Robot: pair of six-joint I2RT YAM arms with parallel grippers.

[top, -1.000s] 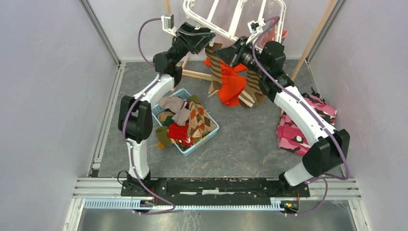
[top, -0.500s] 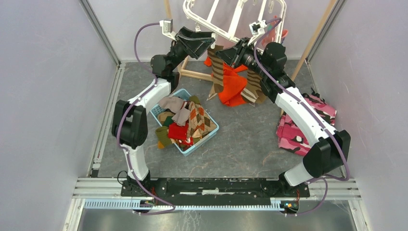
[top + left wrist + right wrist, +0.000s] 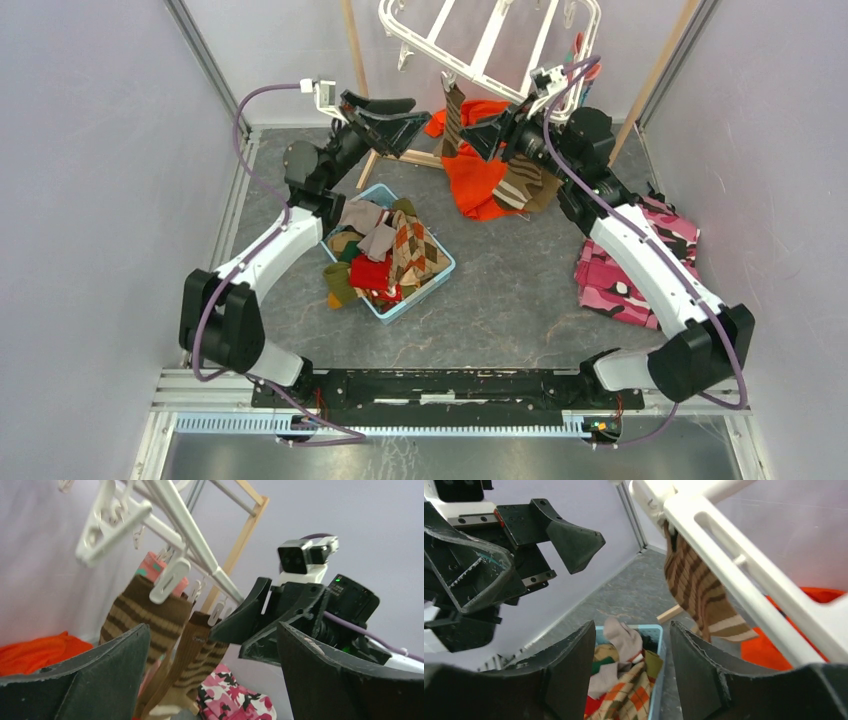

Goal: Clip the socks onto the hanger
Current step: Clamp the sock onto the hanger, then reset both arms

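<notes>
On the grey mottled surface (image 3: 520,300) sit a light blue basket (image 3: 421,292) of socks (image 3: 385,250) and, well apart, a pink camouflage cloth (image 3: 620,275).

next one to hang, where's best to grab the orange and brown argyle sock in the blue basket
Probably its far end, pinched from straight above: the orange and brown argyle sock lies lengthwise on top of the pile, beside the blue basket's right rim, which blocks a sideways approach.

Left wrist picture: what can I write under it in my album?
Brown striped socks hang clipped to the white hanger, framed by the open left pincer.
</notes>
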